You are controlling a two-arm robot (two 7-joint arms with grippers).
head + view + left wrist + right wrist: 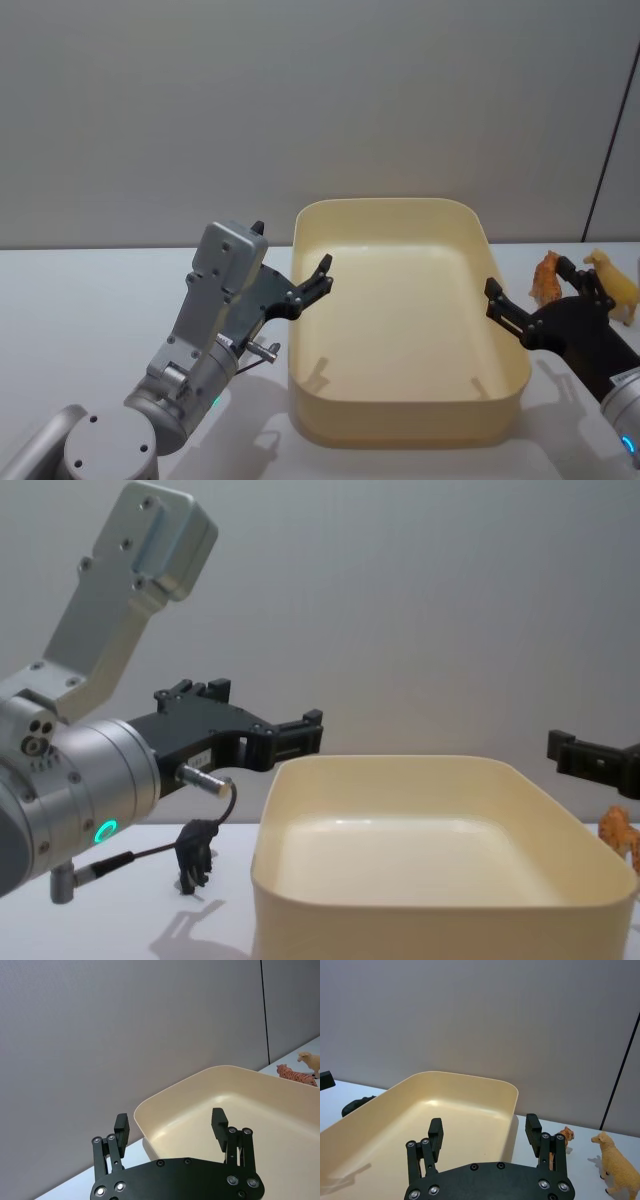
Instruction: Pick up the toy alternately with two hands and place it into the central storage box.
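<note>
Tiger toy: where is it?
In the head view, the tiger toy stands right of the storage box, sheep toy on its right, just ahead of the right tool.

The storage box [400, 420] is cream-yellow (tiger [296, 1075] orange, striped).

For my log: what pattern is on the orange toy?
Dark stripes on the tiger, clearest in the left wrist view.

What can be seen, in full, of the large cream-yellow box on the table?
The storage box is a large cream-yellow tub, plastic by its look, rectangular with rounded corners, smooth walls and an open top. It stands upright on the white table, its floor bare. The left gripper hovers at its left rim and the right gripper at its right rim, jaws open; neither seems to touch it.
</note>
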